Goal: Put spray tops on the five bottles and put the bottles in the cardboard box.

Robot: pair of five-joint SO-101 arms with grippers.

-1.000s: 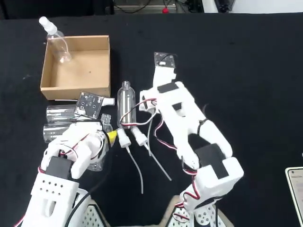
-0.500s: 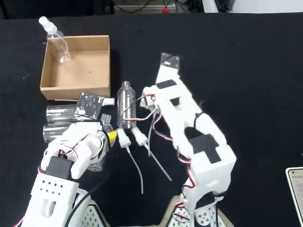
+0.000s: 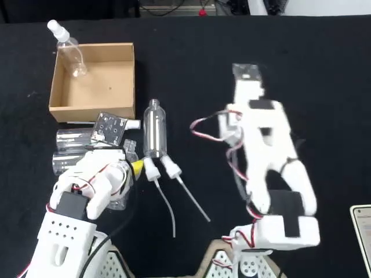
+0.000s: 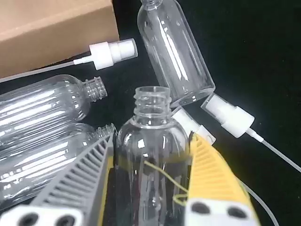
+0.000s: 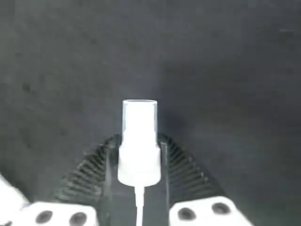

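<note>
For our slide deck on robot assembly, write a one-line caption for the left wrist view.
Left gripper clamps an uncapped clear bottle, a loose spray top and the cardboard box beyond.

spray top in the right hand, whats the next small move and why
Probably let go of the spray top and grip it anew, before taking it to the bottle in the left hand. The right hand is shut on the top, and that bottle's neck is open and uncapped.

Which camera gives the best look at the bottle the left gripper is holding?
The left wrist view: the bottle sits clamped in the left gripper, its open threaded neck plain. In the high view its neck peeks past the arm. The right wrist view faces a spray top instead.
</note>
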